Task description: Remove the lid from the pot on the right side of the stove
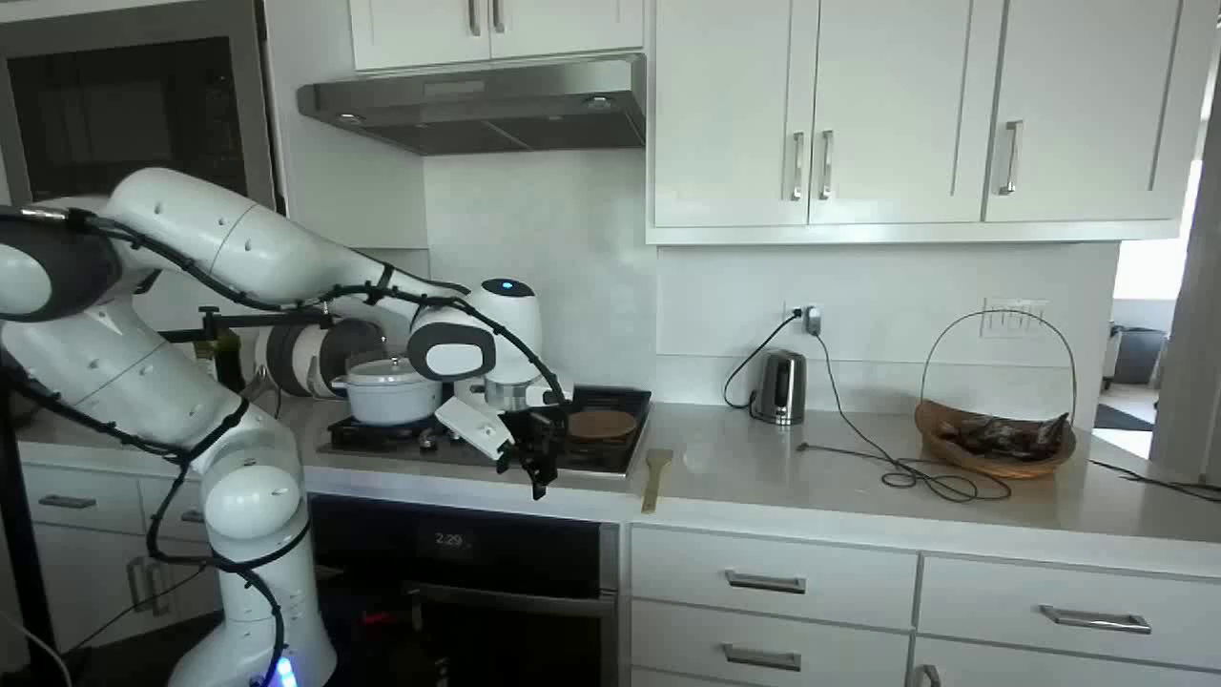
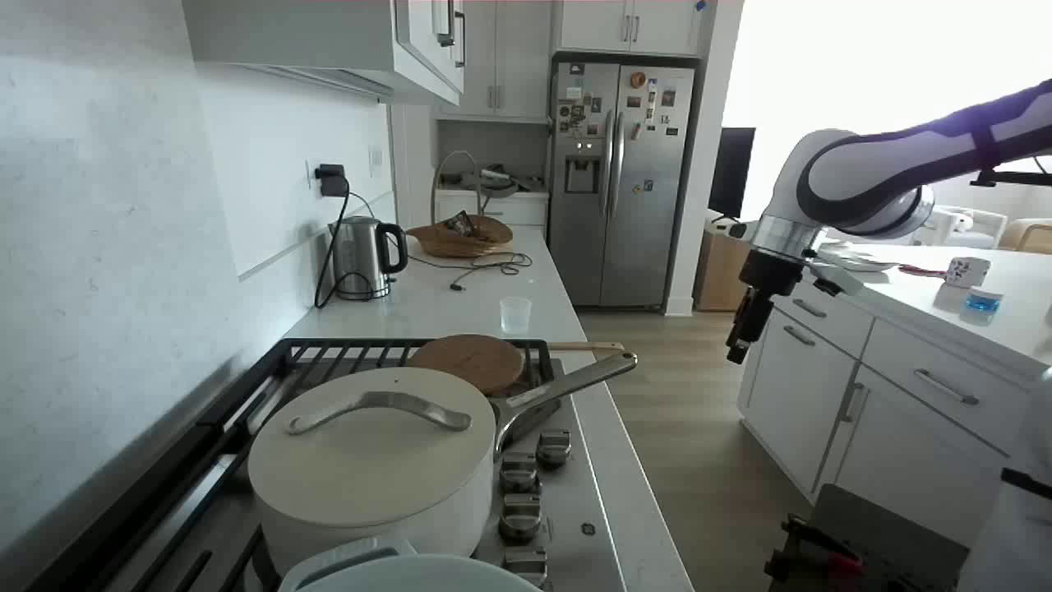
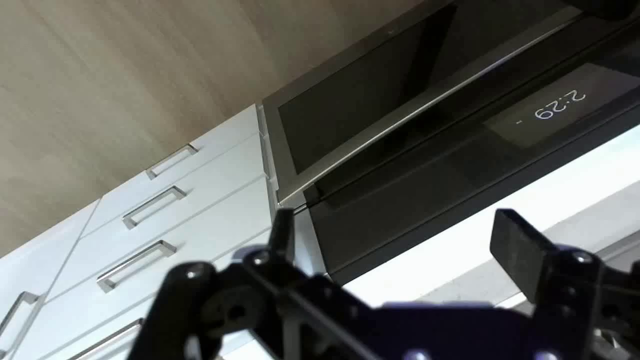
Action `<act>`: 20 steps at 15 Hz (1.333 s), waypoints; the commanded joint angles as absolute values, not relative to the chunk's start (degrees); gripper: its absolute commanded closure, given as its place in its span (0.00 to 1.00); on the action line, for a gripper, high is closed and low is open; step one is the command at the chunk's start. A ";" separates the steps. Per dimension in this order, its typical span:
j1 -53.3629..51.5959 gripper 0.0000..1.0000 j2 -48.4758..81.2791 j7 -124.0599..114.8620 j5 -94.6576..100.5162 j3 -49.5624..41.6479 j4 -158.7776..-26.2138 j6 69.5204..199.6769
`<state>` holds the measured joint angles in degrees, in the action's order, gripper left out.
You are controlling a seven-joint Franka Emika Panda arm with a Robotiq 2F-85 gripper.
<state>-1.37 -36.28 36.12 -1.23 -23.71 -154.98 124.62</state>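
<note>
Above the oven handle [image 1: 515,597], the display [image 1: 452,540] on the stove [image 1: 534,563] reads 2:29 in an exterior view; the wrist view shows these digits [image 3: 559,104] slanted and upside down, a tiny mark [image 3: 518,122] beside them illegible.

Smooth white rounded arm [image 1: 277,253]: dark-grey joint rims [image 1: 91,272]
Thin black cable [image 1: 410,297]: strapped alongside
Black blocky tool [image 3: 400,237]: shiny screws [image 3: 582,257]
Base light [image 1: 285,671]: blue

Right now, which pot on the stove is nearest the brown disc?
The cream pot, its lid topped by an arched metal handle. It stands between the brown disc and the pale bluish pot.
</note>
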 commanded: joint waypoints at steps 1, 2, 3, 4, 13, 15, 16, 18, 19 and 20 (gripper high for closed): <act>0.23 0.00 -35.88 37.06 -2.47 -22.12 -154.89 124.46; 0.23 0.00 -35.88 37.06 -2.47 -22.12 -154.89 124.46; 0.14 0.00 -35.89 37.04 -2.49 -21.85 -154.64 124.21; -0.29 0.00 -35.93 37.25 -2.60 -21.38 -154.05 123.71; -7.13 0.00 -31.97 40.89 -2.71 -13.88 -142.75 115.26; -8.85 0.00 -30.20 42.31 -2.77 -12.23 -139.10 112.84; -9.77 0.00 -28.99 42.98 -3.09 -11.52 -136.97 111.38; -11.05 0.00 -26.41 45.05 -3.55 -10.25 -132.82 108.56; -11.51 0.00 -24.90 45.94 -3.83 -9.55 -130.66 107.29; -11.92 0.00 -23.24 46.93 -4.17 -8.78 -128.56 106.17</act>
<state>-11.16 -29.24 43.27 -2.56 -10.60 -136.17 110.76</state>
